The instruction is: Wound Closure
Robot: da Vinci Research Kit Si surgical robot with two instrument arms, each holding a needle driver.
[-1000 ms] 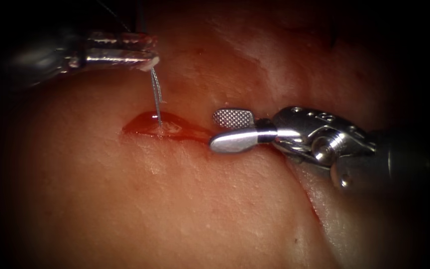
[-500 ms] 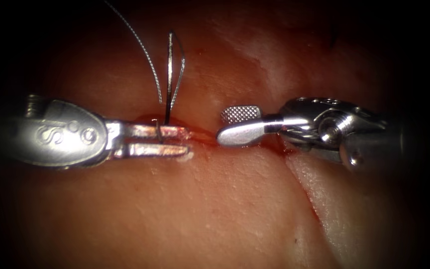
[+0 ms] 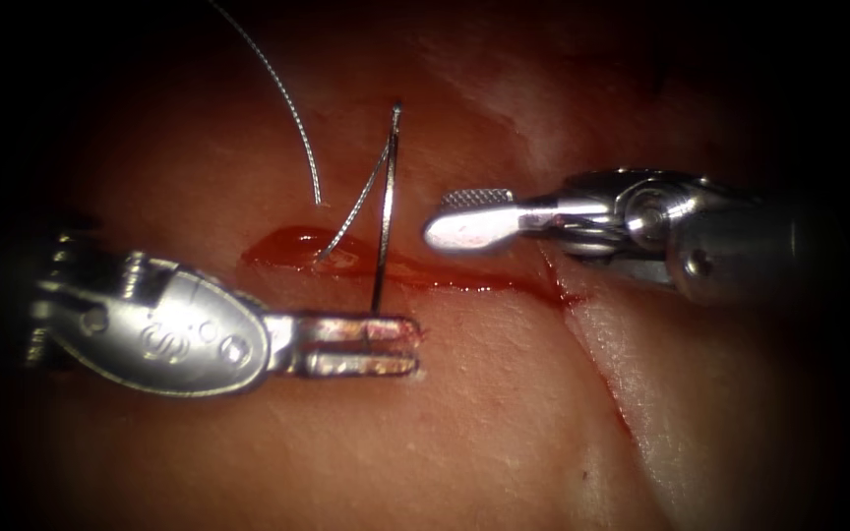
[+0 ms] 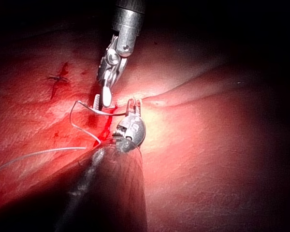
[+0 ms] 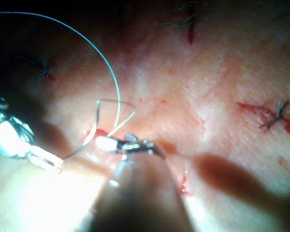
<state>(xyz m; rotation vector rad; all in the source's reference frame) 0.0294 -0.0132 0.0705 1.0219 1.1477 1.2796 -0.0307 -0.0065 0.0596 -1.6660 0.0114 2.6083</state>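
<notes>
The cut (image 3: pixel 464 285) runs across the tissue (image 3: pixel 425 433), with red fluid (image 3: pixel 292 246) pooled at its left end. My left tool (image 3: pixel 413 346) lies just in front of the cut, jaws shut on one end of the needle (image 3: pixel 386 211). The needle stands free above the tissue, not in it. From its upper end the thread (image 3: pixel 351 211) drops into the cut's left part. My right tool (image 3: pixel 437 216) hovers over the cut right of the needle, jaws open and holding nothing. The left tool (image 4: pixel 135 104) and right tool (image 4: pixel 106 96) nearly meet in the left wrist view.
A second strand of thread (image 3: pixel 282 98) arcs from the upper edge down toward the cut's left end. A long thread loop (image 5: pixel 87 38) and finished stitches (image 5: pixel 275 113) lie elsewhere on the tissue. A tissue fold (image 3: pixel 602 383) runs down at the right.
The left tool came down from the upper left, where it held thread taut, and now sits lower and further right with the needle. The right tool has risen slightly.
</notes>
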